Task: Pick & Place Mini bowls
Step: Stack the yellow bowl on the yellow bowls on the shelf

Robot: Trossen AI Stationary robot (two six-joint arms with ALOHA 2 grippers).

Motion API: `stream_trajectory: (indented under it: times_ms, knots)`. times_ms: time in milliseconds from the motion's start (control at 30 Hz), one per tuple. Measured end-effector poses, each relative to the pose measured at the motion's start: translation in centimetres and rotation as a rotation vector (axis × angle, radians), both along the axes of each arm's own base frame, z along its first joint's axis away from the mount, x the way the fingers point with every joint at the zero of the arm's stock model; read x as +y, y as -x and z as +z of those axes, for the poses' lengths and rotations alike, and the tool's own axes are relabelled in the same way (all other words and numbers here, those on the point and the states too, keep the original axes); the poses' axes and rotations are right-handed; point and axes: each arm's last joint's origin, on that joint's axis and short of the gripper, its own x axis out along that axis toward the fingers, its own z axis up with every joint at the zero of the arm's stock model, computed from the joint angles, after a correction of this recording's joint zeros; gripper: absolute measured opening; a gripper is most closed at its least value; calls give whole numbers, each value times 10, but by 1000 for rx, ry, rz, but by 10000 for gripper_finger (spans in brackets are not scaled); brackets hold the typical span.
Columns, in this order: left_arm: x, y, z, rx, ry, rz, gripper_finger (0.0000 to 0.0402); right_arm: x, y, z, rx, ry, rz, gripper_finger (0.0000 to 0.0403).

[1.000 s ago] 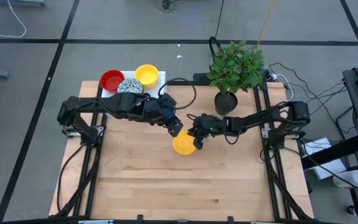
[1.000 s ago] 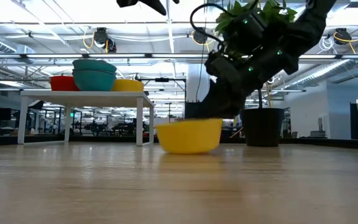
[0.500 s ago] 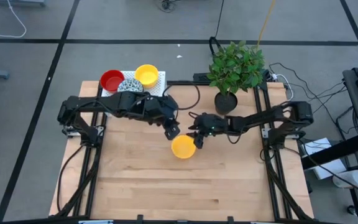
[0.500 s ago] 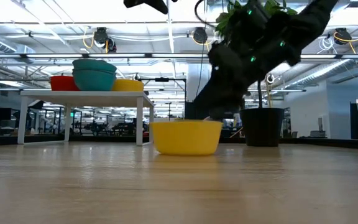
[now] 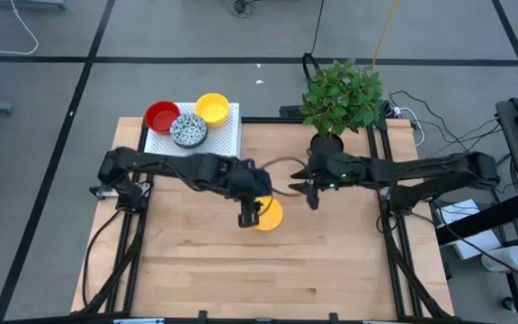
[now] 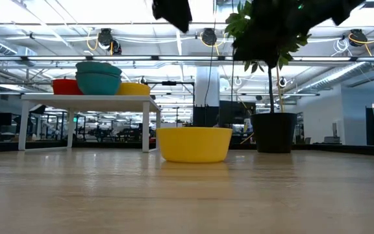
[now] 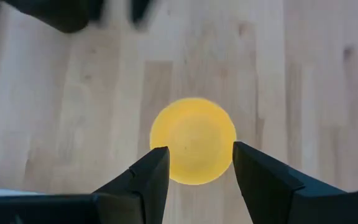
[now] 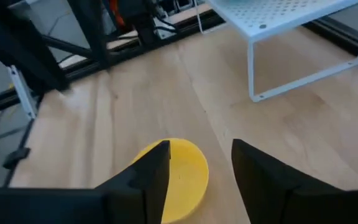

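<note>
With the small round yellow bowl (image 5: 268,213) sitting mid-tabletop (image 5: 331,261), the left hand (image 5: 249,216), fingers spread, is hovering seemingly straight above it and should descend centred, while the right hand (image 5: 311,194), also open, is waiting nearby.

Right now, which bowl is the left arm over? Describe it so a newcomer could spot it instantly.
Start at the wooden table and look to its middle, away from the white rack at the far-left corner. There a yellow bowl sits alone on the bare wood, with the left gripper open above it. The other yellow bowl stands on the rack beside a red bowl and a speckled bowl.
</note>
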Motion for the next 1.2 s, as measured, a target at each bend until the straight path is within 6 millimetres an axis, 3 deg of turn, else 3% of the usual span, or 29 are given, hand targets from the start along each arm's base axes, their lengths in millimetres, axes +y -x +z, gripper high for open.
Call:
stream_trajectory:
  times_ms: [367,500,633,1200]
  knots:
    - [-24,-41,-85,231,-66,-124,182,14,39,33,-98,-12,51,155]
    - [-32,-49,-108,292,31,-181,182,18,45,36,-102,-14,70,155]
    - [-36,-54,-123,324,117,-215,182,19,48,35,-80,-14,77,155]
    - [-34,-66,-160,377,69,-179,182,21,53,20,76,-89,48,155]
